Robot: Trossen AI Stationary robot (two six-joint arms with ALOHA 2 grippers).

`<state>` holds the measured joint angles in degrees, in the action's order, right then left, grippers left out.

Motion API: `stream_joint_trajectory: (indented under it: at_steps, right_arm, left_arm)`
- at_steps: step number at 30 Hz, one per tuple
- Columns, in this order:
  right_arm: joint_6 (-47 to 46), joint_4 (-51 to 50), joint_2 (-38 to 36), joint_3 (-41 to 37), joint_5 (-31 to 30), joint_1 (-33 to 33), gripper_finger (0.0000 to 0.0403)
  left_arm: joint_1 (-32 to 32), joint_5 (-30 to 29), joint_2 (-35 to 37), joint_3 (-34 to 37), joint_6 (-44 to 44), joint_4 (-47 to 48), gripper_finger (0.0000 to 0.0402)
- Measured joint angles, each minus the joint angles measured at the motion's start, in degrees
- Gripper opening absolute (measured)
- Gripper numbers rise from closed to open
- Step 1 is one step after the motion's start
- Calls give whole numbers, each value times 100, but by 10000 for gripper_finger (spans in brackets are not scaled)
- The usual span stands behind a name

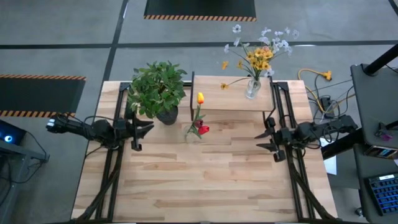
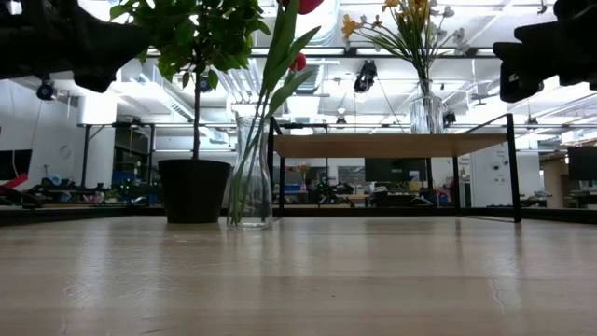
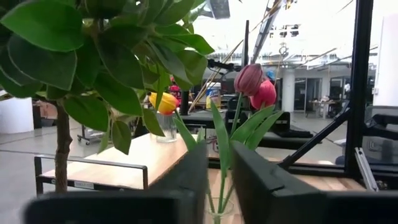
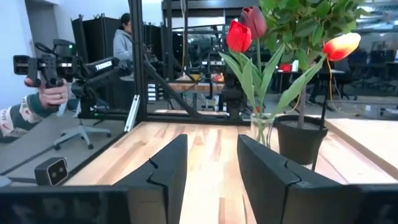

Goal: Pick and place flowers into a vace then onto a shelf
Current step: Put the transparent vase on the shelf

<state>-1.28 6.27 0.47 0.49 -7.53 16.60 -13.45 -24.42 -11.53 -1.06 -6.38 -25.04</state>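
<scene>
A glass vase (image 1: 194,133) of tulips (image 1: 199,115) stands on the table beside a potted plant (image 1: 158,89), another bouquet (image 1: 257,57) apparently on the shelf (image 1: 224,96), both the left gripper (image 1: 144,129) and right gripper (image 1: 263,140) empty, fingers parted.

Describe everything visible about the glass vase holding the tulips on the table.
The clear glass vase is tall and wide-mouthed, standing upright on the wooden table, in front of the shelf and beside the dark potted plant. It holds red, maroon and yellow tulips with green leaves. Neither gripper touches it.
</scene>
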Motion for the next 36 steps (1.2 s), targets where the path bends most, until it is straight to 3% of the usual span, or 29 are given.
stream_joint_trajectory:
  at_steps: [7, 11, 15, 18, 23, 32, 36]
  right_arm:
    - [-28, -5, 2, 0, 0, 0, 123]
    - [-8, -5, 7, 0, -2, 0, 123]
    - [7, -6, 9, 0, -9, 0, 125]
    - [36, -12, 9, 2, -13, 0, 122]
    - [170, -198, 4, 2, -15, 0, 114]
    - [258, -407, 0, 4, -359, 0, 102]
    - [240, -408, -2, 4, -361, 0, 98]
  left_arm:
    - [0, 30, -409, -349, 479, -44, 193]
    - [-2, 92, -807, -824, 710, -8, 234]
    - [-6, 353, -1390, -1396, 707, 459, 241]
    - [-7, 386, -1892, -1940, 837, 1568, 241]
    - [-15, 384, -2717, -2747, 1885, 3236, 241]
    - [-670, 532, -3705, -3270, 2806, 3478, 242]
    - [-1239, 209, -3952, -3360, 3427, 3411, 242]
